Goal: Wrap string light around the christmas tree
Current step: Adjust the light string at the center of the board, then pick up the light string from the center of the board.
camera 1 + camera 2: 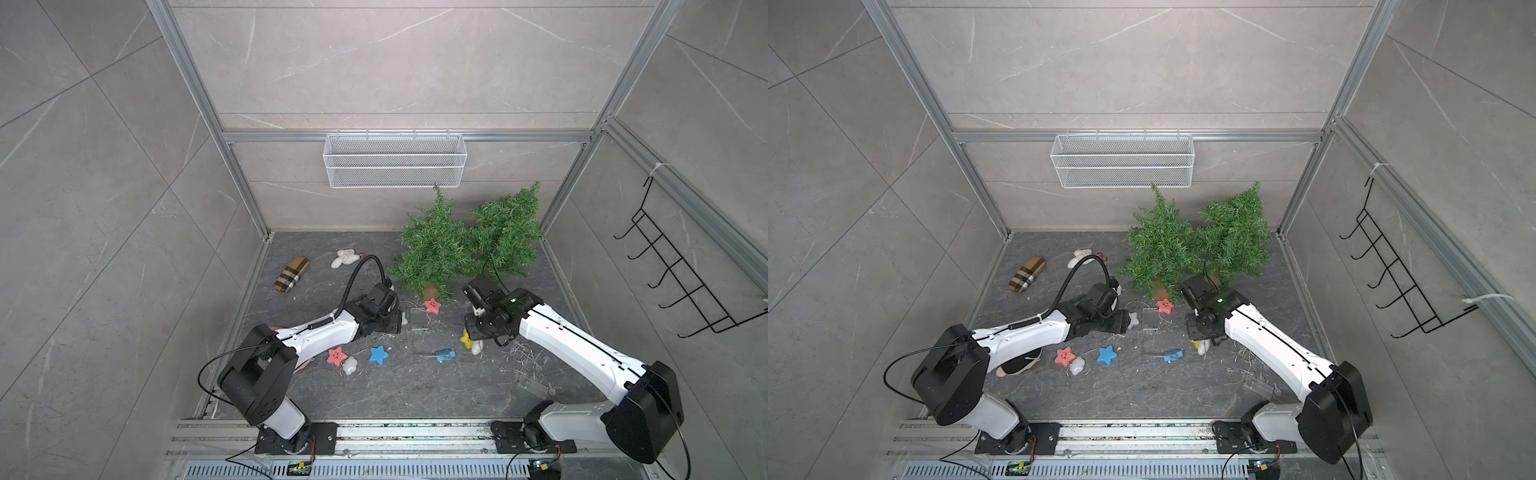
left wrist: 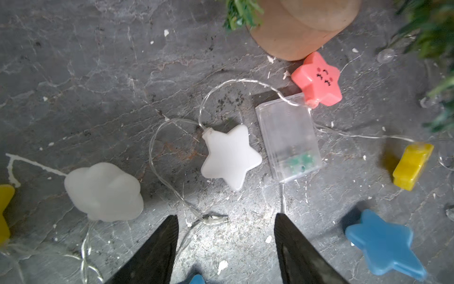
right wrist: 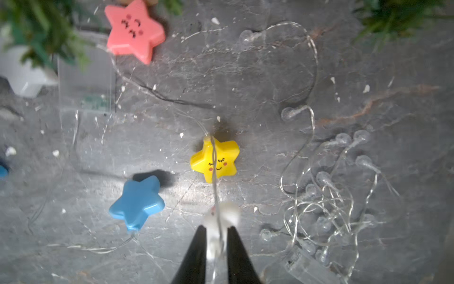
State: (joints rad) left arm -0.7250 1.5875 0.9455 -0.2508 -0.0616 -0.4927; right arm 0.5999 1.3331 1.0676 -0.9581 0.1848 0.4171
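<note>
Trailing over the table (image 1: 374, 395) before the christmas tree (image 1: 432, 249), the string light (image 3: 215, 159) is passing between the narrow jaws of the right gripper (image 3: 216, 227); whether pinched, I cannot tell. The left gripper (image 2: 226, 216) is hovering open; lifting is risking snags on the clear-bulb tangle (image 3: 326, 196).

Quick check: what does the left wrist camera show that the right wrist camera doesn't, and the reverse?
Only left wrist: the open left gripper, a white cloud light and the tree's wooden base.
Only right wrist: the right gripper with a white light between its jaws, grip unclear, and a tangled bundle of clear bulbs.
Both: the pink star, yellow star, blue star and green branches; also the white star and clear battery box, though blurred in the right wrist view.
</note>
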